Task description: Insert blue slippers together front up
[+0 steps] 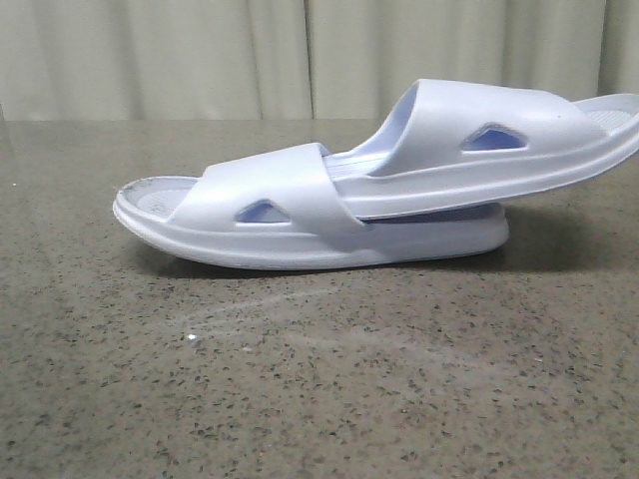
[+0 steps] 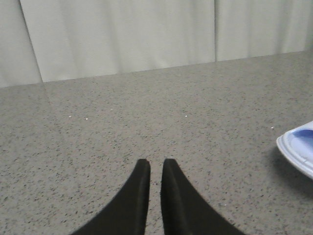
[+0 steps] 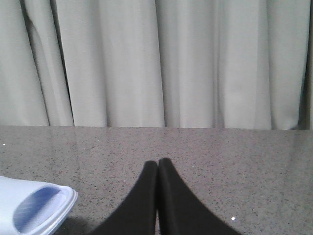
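1. Speckled grey-brown stone tabletop is filling the foreground nearest the front camera; a faint pale smear is showing on it just in front of the shoes.
2. Lower pale lavender-blue foam slide is lying flat on its sole on the table, open end pointing to the left, triangular cutout in the wide strap facing the camera.
3. Upper pale lavender-blue foam slide is sitting with one end pushed under the lower one's strap and the other end tilting up and out to the right, running off the frame edge. My read: the strap is pinning it, so the pair is holding as one nested unit without support.
4. Left black two-finger gripper is sitting over bare table with only a thin gap between the fingers, gripping nothing; a slide's tip is showing at the edge of its view, well apart.
5. Right black two-finger gripper is closed tip to tip, empty, with one slide end peeking into its view, not touching.
6. Judgement: both arms are clear of the pair, so nesting looks done.
7. Pleated off-white curtain is hanging behind the table.
8. Writing: no brand, label or text is readable anywhere.
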`<state>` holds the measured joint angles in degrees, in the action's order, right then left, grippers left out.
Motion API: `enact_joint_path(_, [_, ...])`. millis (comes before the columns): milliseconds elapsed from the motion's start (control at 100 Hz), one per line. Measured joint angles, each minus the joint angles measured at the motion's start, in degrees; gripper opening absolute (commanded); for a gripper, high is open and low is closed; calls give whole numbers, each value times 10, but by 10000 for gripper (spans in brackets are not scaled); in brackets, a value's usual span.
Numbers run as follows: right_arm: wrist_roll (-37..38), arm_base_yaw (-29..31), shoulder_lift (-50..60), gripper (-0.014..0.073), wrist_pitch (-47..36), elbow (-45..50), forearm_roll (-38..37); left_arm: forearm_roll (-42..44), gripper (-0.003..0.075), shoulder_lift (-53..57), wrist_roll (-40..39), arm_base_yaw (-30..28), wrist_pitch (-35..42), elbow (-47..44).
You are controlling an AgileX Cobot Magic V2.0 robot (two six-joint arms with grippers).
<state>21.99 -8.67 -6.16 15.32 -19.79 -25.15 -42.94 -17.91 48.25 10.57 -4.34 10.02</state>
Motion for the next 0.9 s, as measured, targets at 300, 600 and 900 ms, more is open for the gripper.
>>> enact_joint_path(300, [0, 0, 0, -92, 0, 0, 0, 392, 16, 63, -390, 0, 88, -75])
enact_joint_path(600, [0, 0, 0, -92, 0, 0, 0, 416, 16, 110, -416, 0, 111, -102])
enact_joint_path(900, [0, 0, 0, -92, 0, 0, 0, 424, 16, 177, -416, -27, 48, -102])
